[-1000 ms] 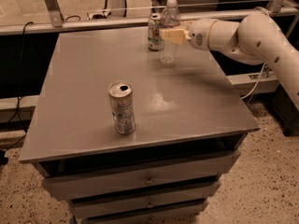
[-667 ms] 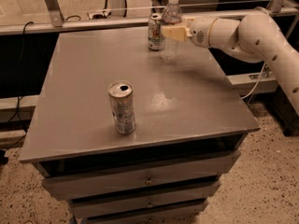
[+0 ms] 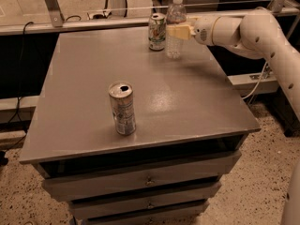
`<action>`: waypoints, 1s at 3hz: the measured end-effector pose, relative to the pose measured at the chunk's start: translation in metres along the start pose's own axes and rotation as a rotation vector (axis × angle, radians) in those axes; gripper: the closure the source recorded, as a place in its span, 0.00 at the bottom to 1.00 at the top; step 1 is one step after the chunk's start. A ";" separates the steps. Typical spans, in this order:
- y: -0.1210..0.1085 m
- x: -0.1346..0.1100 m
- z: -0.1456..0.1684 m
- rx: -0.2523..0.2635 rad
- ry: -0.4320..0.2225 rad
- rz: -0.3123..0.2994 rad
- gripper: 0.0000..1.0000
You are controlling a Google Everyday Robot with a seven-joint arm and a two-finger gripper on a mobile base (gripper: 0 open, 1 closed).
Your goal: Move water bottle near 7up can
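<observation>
Water bottle (image 3: 175, 11), clear plastic, upright just beside cylindrical 7up can (image 3: 157, 31); gripper (image 3: 178, 32) clamped round bottle's mid.

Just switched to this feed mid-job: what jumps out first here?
A white arm reaches in from the right, its gripper shut on the clear plastic water bottle with a white cap at the far edge of the grey table. The short white-and-green 7up can stands just left of it, close by. A taller slim silver-grey can, top opened, stands alone near the front.
</observation>
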State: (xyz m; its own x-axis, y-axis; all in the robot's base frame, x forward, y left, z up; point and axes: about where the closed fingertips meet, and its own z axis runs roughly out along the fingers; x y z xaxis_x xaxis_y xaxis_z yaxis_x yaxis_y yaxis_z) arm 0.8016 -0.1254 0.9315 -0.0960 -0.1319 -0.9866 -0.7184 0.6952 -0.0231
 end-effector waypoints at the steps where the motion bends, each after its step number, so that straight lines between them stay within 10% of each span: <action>1: -0.007 0.004 0.006 0.005 0.002 0.004 0.91; 3: -0.010 0.005 0.020 0.001 -0.007 0.009 0.44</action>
State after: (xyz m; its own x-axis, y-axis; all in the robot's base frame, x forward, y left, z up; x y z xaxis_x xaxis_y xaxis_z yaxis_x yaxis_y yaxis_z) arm 0.8219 -0.1191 0.9240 -0.0982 -0.1208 -0.9878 -0.7170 0.6970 -0.0139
